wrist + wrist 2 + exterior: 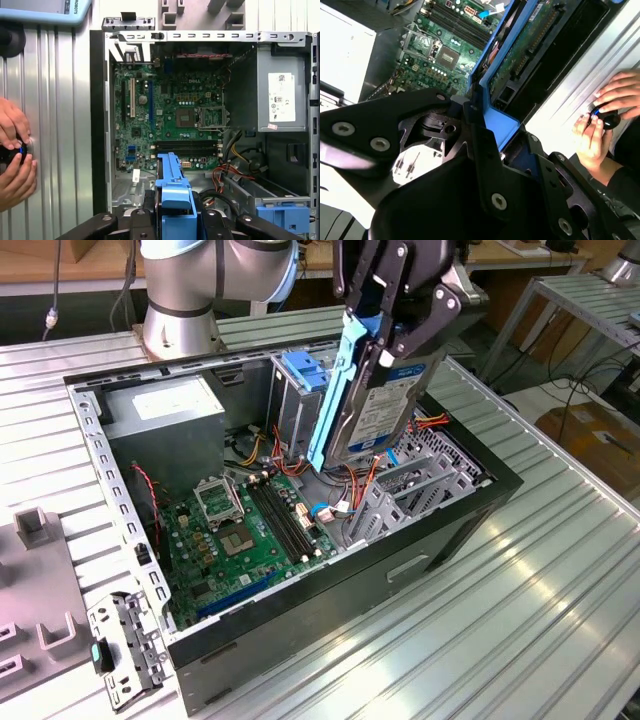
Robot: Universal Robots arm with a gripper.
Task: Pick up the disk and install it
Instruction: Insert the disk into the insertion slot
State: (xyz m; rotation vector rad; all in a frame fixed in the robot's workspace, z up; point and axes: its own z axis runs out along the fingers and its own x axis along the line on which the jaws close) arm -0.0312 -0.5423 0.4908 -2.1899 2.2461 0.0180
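Gripper (398,335) is hiding the top end of the disk (385,415)

Above the computer case (330,625) in the exterior view, the gripper's own upper body is running off the picture's edge. The disk is blocking part of the drive bays (425,478) inside the case, and its label print is showing too small to read. Beside the case, in both wrist views, a person's hands (592,140) (15,180) are getting cut by the frame and are cupping a small dark object (607,120) I'm not managing to identify.
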